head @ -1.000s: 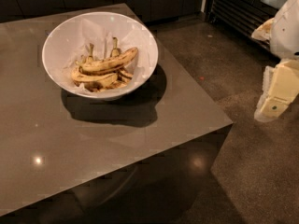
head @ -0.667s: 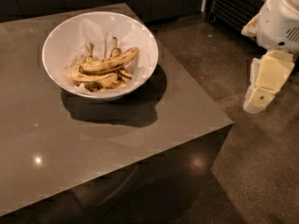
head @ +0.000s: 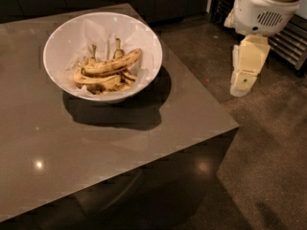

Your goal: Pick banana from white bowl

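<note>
The white bowl [head: 61, 41] stands on the far left part of the table [head: 158, 128], lined with crumpled white paper [head: 98, 31]. The banana [head: 114, 63] lies across the top of the pile inside it, running from near left to far right, resting on the smaller bananas [head: 95, 81], 2 of which have stems pointing upright just behind it. The gripper [head: 242, 83] hangs off the table's right edge, over the floor [head: 268, 166], well apart from the bowl and carrying nothing; it is set wide. The reach has only just begun, so the risks lie ahead. Coming in from the right, the arm could clip the bowl's rim and push or tip the bowl. The upright stems stand close to the target, so a descent that lands slightly far could catch 1 of the wrong bananas. The fruit looks overripe and probably soft, so a hard squeeze may split it, and the paper could lift with it.
</note>
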